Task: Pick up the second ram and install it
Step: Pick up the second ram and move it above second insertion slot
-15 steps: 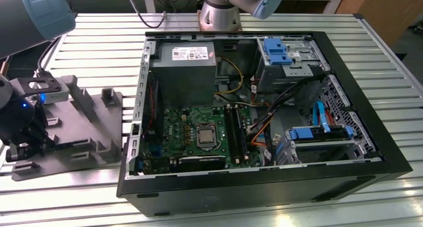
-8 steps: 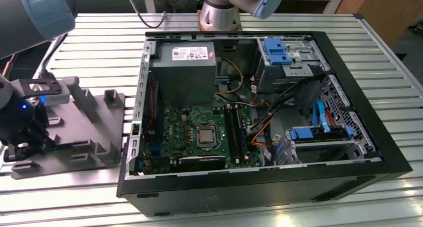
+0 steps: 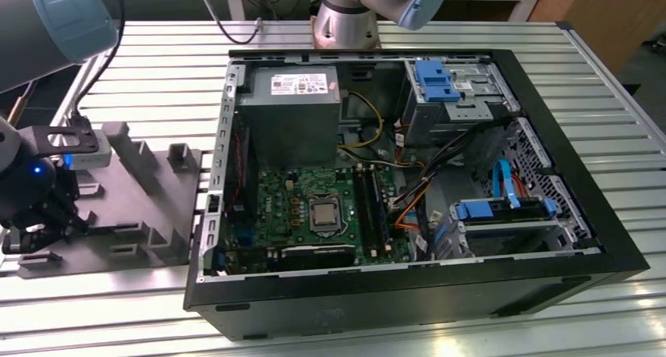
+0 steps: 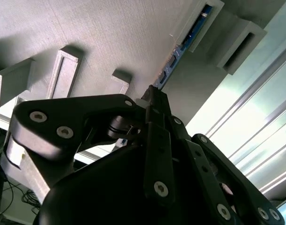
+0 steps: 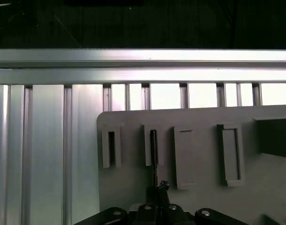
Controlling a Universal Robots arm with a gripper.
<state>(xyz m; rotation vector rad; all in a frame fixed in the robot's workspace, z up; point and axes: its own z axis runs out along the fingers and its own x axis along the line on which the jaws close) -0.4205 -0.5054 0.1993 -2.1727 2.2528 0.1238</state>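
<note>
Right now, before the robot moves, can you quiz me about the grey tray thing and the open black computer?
1. True or false: the black gripper hangs over the open black computer case.
2. The thin blue-green memory stick stands in: A) the grey plastic slotted holder; B) the green motherboard; C) the power supply box.
3. Fill in: the gripper is shut on the ____.
Key: 1 false; 2 A; 3 memory stick.

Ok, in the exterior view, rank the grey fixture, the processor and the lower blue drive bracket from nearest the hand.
1. Grey fixture, right at the hand.
2. Processor, mid-case.
3. Blue drive bracket, exterior view's right.
</note>
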